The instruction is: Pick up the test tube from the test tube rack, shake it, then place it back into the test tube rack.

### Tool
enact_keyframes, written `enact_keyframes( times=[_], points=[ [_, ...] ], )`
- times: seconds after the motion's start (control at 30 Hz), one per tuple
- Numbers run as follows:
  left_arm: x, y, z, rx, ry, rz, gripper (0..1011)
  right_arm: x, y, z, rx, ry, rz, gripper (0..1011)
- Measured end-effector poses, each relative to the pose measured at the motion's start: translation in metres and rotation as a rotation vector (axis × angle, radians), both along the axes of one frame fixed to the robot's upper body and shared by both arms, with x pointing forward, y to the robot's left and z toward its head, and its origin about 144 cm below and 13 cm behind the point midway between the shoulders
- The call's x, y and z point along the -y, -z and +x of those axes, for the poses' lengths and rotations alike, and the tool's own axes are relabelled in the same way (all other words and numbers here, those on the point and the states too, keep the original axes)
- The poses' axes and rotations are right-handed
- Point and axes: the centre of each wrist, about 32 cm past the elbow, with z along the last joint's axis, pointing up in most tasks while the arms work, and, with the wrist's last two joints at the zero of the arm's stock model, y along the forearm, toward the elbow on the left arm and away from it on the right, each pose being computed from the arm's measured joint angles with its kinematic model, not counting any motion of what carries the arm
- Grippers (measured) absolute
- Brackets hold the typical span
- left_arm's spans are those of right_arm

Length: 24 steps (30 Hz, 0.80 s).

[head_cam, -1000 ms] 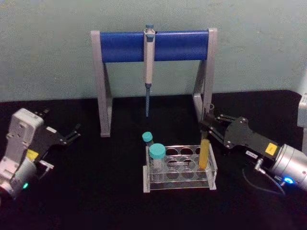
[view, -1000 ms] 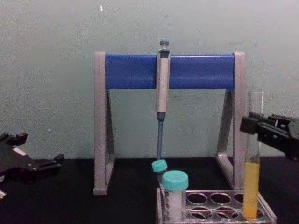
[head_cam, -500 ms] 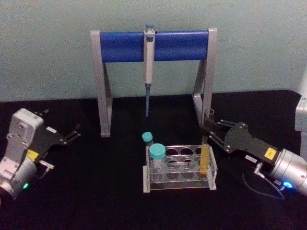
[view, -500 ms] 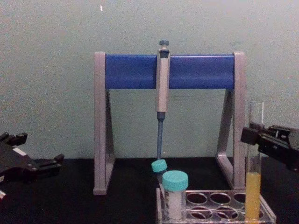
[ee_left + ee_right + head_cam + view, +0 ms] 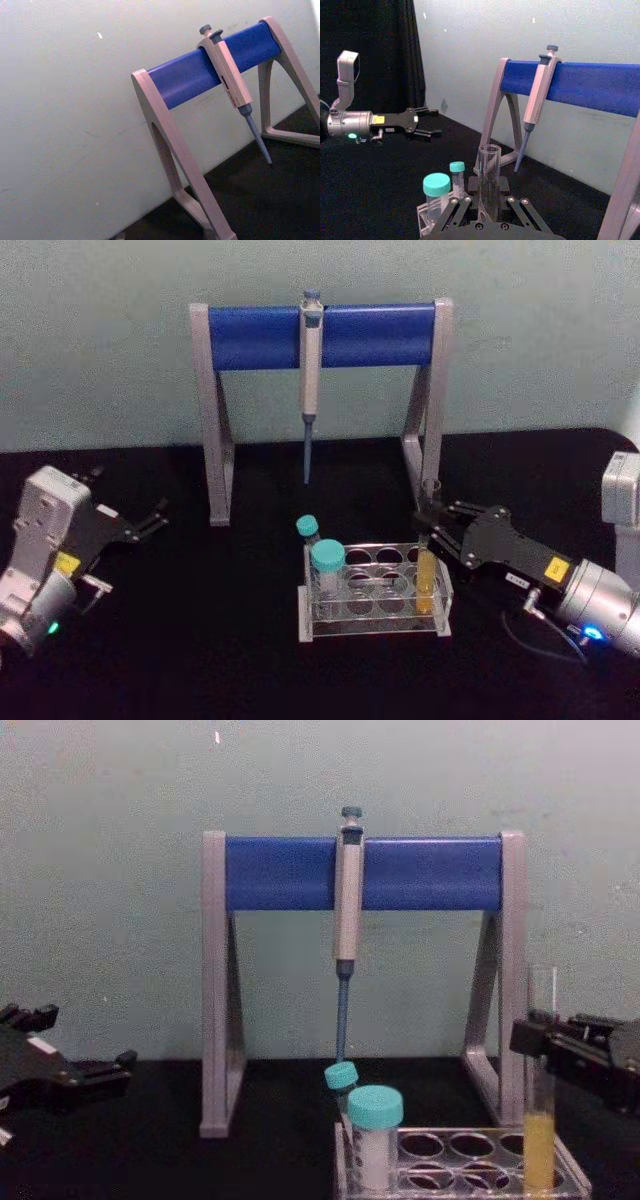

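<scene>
The test tube (image 5: 427, 575) is clear glass with yellow-orange liquid in its lower part. It stands upright in a hole at the right end of the clear test tube rack (image 5: 372, 629), also seen from the chest as test tube (image 5: 541, 1140) and rack (image 5: 468, 1161). My right gripper (image 5: 432, 521) is shut on the tube's upper part, just above the rack; the chest view shows this gripper (image 5: 534, 1041) coming in from the right. In the right wrist view the tube (image 5: 489, 172) rises between the fingers. My left gripper (image 5: 152, 521) rests open at the far left, well clear of the rack.
Two teal-capped tubes (image 5: 327, 558) stand at the rack's left end. Behind the rack is a grey-and-blue stand (image 5: 320, 335) with a pipette (image 5: 309, 380) hanging from its bar, and the stand's right leg (image 5: 418, 455) is close behind my right gripper. The tabletop is black.
My right gripper has come down with the test tube, and the tube has sunk deeper into the right-end hole of the rack. The left arm has not moved.
</scene>
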Motion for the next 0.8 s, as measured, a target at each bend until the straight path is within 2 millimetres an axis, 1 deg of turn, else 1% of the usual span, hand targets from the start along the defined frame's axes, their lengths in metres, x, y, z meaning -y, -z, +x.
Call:
enact_keyframes(
  times=[0.33,0.8],
  points=[
    [0.0,0.0,0.0,0.0,0.0,0.0,1001,-0.0008,0.0053,0.0025,-0.014,0.006,-0.02,230],
    [0.0,0.0,0.0,0.0,0.0,0.0,1001,-0.0012,0.0063,0.0035,-0.032,0.004,-0.037,230]
  ],
)
